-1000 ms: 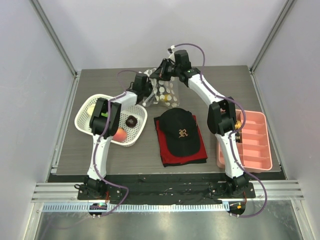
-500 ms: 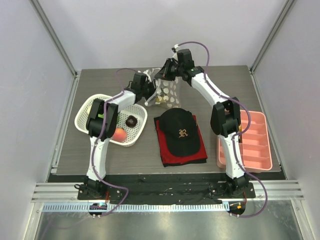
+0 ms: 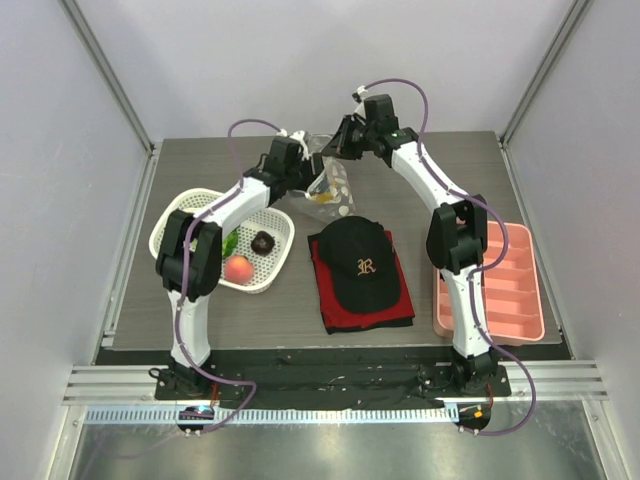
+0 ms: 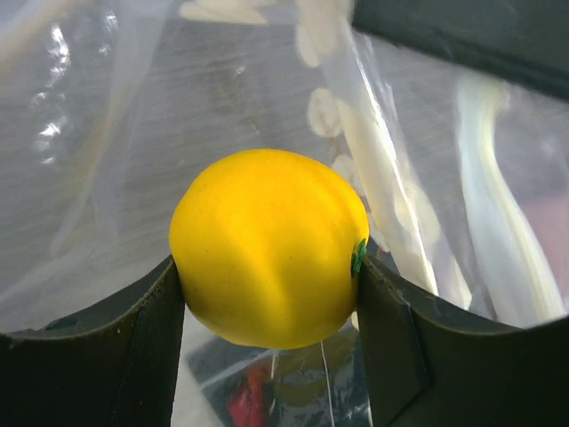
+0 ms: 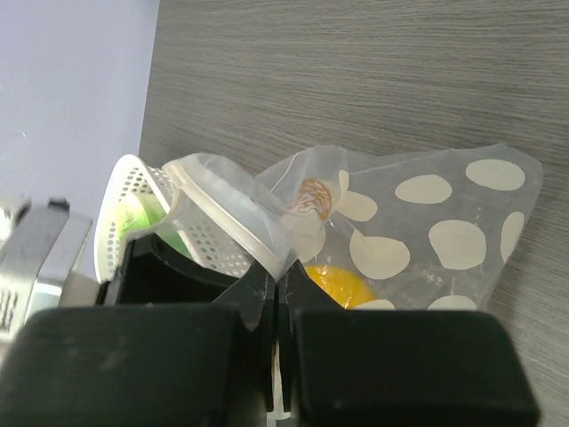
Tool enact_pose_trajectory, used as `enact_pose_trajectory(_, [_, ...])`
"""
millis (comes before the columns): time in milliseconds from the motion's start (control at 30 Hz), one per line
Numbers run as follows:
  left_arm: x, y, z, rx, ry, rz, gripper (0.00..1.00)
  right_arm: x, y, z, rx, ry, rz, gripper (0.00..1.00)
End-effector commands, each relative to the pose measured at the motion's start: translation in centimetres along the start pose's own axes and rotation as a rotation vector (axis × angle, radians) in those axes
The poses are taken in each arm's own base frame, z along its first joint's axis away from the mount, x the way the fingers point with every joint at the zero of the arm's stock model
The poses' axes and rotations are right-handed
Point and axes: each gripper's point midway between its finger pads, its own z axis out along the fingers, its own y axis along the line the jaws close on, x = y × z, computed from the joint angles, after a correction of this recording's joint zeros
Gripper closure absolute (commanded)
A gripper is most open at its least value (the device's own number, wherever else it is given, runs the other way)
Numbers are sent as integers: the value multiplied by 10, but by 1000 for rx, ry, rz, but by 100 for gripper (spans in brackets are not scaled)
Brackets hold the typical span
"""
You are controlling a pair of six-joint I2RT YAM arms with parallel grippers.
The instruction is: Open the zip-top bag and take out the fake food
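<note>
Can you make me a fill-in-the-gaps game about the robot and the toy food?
1. The left gripper holds a ____ citrus.
2. The right gripper pinches the edge of the dotted ____.
3. The peach lies in the ____ basket.
4. The black cap rests on a ____ cloth.
Missing words: yellow, bag, white, red.

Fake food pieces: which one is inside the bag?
The yellow citrus, gripped by the left gripper; the peach, brown ball and green leaf lie in the basket.
</note>
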Motion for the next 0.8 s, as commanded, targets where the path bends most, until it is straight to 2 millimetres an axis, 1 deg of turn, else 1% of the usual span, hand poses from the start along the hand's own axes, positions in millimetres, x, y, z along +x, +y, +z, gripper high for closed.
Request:
enact_pose_trajectory(0, [-47, 7, -3, -144, -39, -50, 100, -27, 53, -35, -77, -77, -154, 99])
enact_pose_trajectory(33, [-44, 15, -3, -173, -3, -89, 100, -23, 55, -36, -84, -66, -168, 99])
enact_pose_trajectory(67, [-39, 19, 8, -170, 25, -140, 100, -23, 55, -38, -86, -64, -176, 99])
enact_pose_trajectory(100, [-53, 15, 8, -159, -2, -161, 100, -22, 56, -39, -91, -61, -186, 99])
enact_pose_trajectory(133, [-52, 20, 10, -176, 7, -178, 100, -18, 60, -42, -99, -52, -194, 98])
enact_pose_trajectory(167, [-54, 25, 14, -206, 1, -201, 100, -18, 61, -45, -98, -55, -212, 99])
enact_pose_trajectory(200, [-65, 21, 14, -193, -14, -218, 100, -15, 62, -46, -97, -52, -224, 98])
enact_pose_trajectory(233, [-69, 24, 14, -185, -11, -241, 100, -12, 64, -48, -94, -48, -238, 99])
enact_pose_trajectory(267, [-64, 29, 20, -188, 14, -274, 100, -10, 63, -47, -86, -48, -265, 99])
enact_pose_trajectory(300, [-77, 16, 17, -143, 7, -312, 100, -9, 61, -47, -78, -45, -275, 99])
enact_pose_trajectory(333, [-79, 14, 17, -134, 17, -333, 100, -8, 62, -47, -72, -43, -282, 99])
enact_pose_trajectory(367, [-70, 18, 15, -151, 60, -367, 100, -7, 57, -43, -52, -39, -299, 99])
enact_pose_trajectory(400, [-72, 10, 15, -118, 77, -411, 100, -7, 56, -42, -43, -41, -313, 99])
enact_pose_trajectory(433, [-70, 8, 14, -98, 95, -443, 100, -6, 61, -41, -43, -38, -332, 98])
enact_pose_trajectory(467, [-72, 8, 13, -79, 95, -477, 100, -5, 56, -35, -20, -36, -341, 99])
enact_pose_trajectory(500, [-77, -4, 7, -26, 103, -546, 100, -5, 56, -35, -17, -35, -360, 99])
enact_pose_trajectory(533, [-71, -1, 8, -18, 123, -584, 100, -6, 57, -35, -12, -37, -372, 99])
enact_pose_trajectory(567, [-74, 0, 5, -13, 122, -615, 100, -5, 57, -32, -1, -38, -387, 98])
enact_pose_trajectory(633, [-82, -6, -4, -8, 113, -622, 100, -7, 55, -31, 19, -45, -394, 99])
enact_pose_trajectory(667, [-82, -8, -9, -12, 117, -630, 100, -8, 53, -30, 35, -51, -399, 98])
enact_pose_trajectory(700, [-86, -14, -15, -1, 112, -658, 100, -9, 52, -30, 43, -53, -400, 99])
enact_pose_trajectory(767, [-84, -17, -20, 1, 124, -699, 100, -8, 52, -27, 55, -55, -405, 99])
